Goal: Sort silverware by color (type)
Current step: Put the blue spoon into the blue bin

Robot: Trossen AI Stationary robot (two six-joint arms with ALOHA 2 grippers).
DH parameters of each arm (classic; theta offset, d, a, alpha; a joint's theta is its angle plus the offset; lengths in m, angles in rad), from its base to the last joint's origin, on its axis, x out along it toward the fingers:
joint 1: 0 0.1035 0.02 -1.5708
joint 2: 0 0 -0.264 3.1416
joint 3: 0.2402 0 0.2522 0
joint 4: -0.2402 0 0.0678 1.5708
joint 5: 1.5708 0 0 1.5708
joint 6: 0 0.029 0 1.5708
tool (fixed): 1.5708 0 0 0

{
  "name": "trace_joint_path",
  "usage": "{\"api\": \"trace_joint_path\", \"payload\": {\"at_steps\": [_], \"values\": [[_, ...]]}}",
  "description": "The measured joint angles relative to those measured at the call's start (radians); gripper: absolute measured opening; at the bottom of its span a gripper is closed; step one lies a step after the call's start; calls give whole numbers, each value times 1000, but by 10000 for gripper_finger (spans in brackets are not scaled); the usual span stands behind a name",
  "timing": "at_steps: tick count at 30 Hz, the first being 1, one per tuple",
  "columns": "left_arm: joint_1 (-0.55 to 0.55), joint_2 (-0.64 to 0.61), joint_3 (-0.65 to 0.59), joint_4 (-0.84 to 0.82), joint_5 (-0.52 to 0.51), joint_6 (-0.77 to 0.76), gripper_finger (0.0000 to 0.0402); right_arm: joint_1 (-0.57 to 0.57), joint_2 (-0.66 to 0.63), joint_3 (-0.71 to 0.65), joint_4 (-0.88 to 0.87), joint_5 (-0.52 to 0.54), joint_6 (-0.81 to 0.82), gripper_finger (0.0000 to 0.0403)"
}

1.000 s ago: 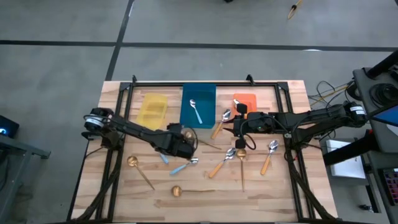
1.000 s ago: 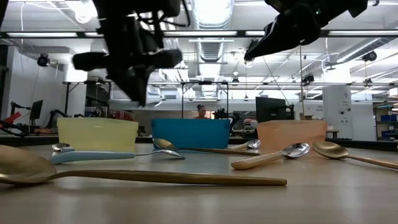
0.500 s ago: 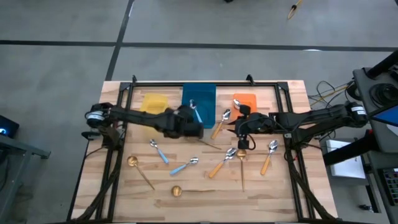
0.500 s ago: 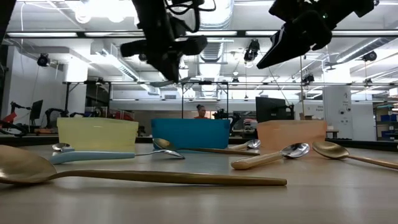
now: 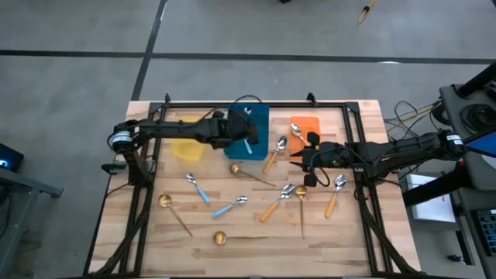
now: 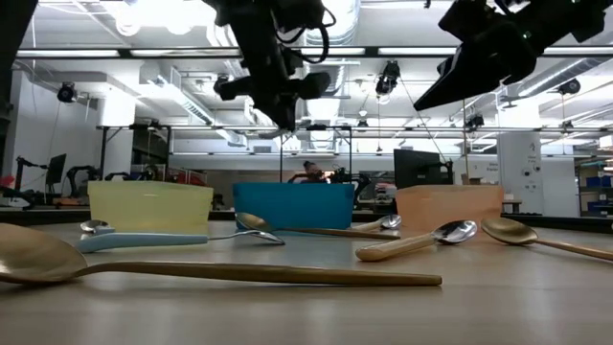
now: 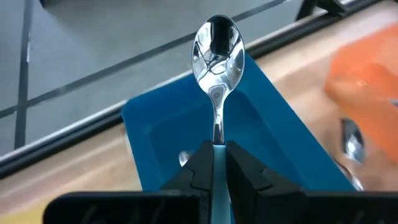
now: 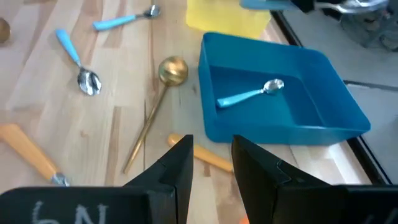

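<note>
The left gripper [image 7: 214, 163] has swung from mid-table up over the blue bin [image 5: 256, 118], fingers pinched tight on a blue-handled spoon [image 7: 216, 59] whose shiny bowl sticks out above the bin; another blue-handled spoon [image 8: 250, 95] already lies inside. The right gripper [image 5: 294, 160] has drifted a little, hovering partway open and empty near the orange bin [image 5: 308, 124]. Gold, orange-handled and blue-handled spoons lie scattered on the wooden table [image 5: 349, 240].

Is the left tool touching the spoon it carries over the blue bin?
Touching. The left wrist view shows the left tool shut on the spoon handle, its bowl sticking out above the blue bin.
</note>
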Motion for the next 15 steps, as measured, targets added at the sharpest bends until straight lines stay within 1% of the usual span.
{"api": "trace_joint_path", "payload": {"at_steps": [2,6,10,13,15], "values": [[32,15,0,43,18,20,8,0,-6,-20,25,2,-14,100],[67,57,-1,164,94,29,8,-2,-8,-30,55,3,-43,100],[68,112,0,205,115,29,9,-3,-9,-14,57,12,-82,100],[70,140,0,234,119,-16,9,-3,-15,6,58,23,-98,100],[71,155,0,256,142,-28,9,-3,-19,16,56,30,-115,100]]}}
